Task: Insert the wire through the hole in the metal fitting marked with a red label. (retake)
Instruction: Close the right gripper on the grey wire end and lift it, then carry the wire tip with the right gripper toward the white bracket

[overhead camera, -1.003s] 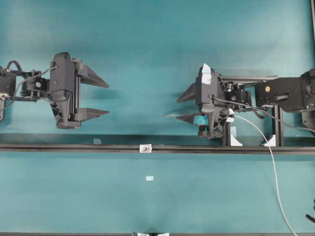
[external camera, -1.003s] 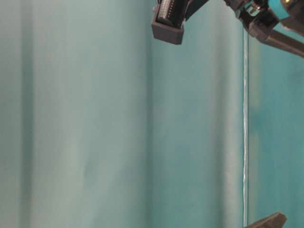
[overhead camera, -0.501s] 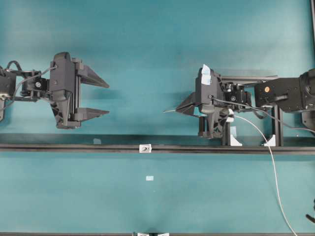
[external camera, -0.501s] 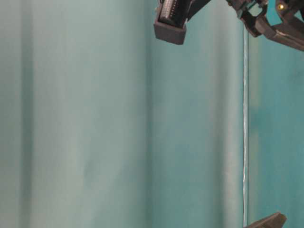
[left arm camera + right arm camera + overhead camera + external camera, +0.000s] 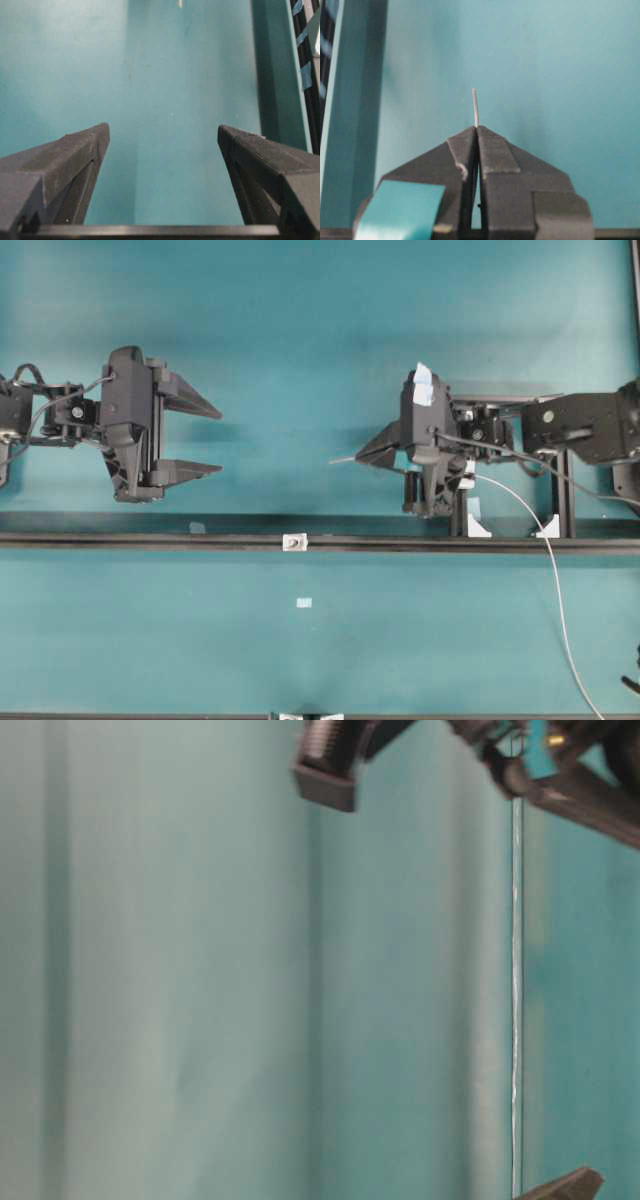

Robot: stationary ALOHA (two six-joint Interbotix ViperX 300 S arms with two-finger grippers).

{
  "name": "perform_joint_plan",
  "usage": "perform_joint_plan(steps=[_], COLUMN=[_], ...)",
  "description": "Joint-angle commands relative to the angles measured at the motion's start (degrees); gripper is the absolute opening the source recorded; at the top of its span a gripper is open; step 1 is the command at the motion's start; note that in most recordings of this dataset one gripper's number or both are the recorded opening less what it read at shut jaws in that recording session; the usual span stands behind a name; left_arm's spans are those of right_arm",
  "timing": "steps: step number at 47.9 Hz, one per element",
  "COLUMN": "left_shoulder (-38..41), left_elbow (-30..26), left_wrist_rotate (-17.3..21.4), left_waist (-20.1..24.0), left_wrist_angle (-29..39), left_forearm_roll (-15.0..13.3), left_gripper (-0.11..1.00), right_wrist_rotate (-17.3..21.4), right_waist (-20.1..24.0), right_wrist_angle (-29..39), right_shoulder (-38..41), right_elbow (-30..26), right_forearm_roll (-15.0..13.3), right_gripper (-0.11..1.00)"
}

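Over on the left, the left gripper [image 5: 205, 440] hangs above the teal tabletop [image 5: 300, 330] with its jaws spread wide and nothing between them; its wrist view confirms bare teal between the two dark fingers [image 5: 70, 160]. Its arm is cut off at the left edge.

Moving to the middle, a dark rail [image 5: 150, 538] runs across the scene, and on it sits the metal fitting [image 5: 295, 541], tiny and silvery, its hole [image 5: 295, 541] only a dark speck from overhead. No red label can be made out at this size. Just nearer lies a small pale tag [image 5: 304, 602].

On the right, the right gripper [image 5: 372, 454] has its jaws pressed together on the wire [image 5: 556, 600], a short tip poking out leftward past the fingertips [image 5: 470, 145]. The wire tip is well apart from the fitting. The rest of the wire curves away behind the gripper and runs off the near edge.

The table-level view is blurred: teal backdrop, dark arm parts at the top.
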Motion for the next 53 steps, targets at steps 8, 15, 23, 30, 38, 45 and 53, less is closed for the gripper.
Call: perform_joint_plan(steps=[8,15,23,30,38,45,53], left_shoulder=[-3.5,-6.0,-9.3,-11.5,-10.7,-7.1,-3.6], left_elbow=[-1.6,-1.7,-1.7,-1.6,-1.3,-1.7,-0.5], left_wrist_rotate=[0.0,0.1,0.1,-0.1,-0.4,-0.4,-0.4], left_waist=[0.0,0.0,0.0,0.0,-0.1,-1.2,-3.3], left_wrist_angle=[-0.4,-0.1,1.1,2.1,1.7,-1.1,-10.3], left_forearm_roll=[-0.1,-0.1,-0.1,-0.2,-0.6,-0.7,-0.7], left_gripper=[0.81,0.81,0.81,0.81,0.81,0.81,0.80], right_wrist_rotate=[0.1,0.0,0.0,0.0,0.4,0.6,0.6], right_waist=[-1.2,-1.6,-1.8,-1.8,-1.8,-1.1,0.9], right_wrist_angle=[4.1,6.0,8.1,8.6,8.1,4.9,-0.5], right_shoulder=[-7.3,-10.2,-13.5,-15.1,-15.5,-15.5,-15.5], right_elbow=[-0.4,-0.3,-0.2,0.1,1.1,2.5,5.1], right_forearm_roll=[-0.1,-0.4,-0.5,-0.5,-0.3,0.8,2.6], right_gripper=[0.02,0.02,0.02,0.02,0.02,0.02,0.02])
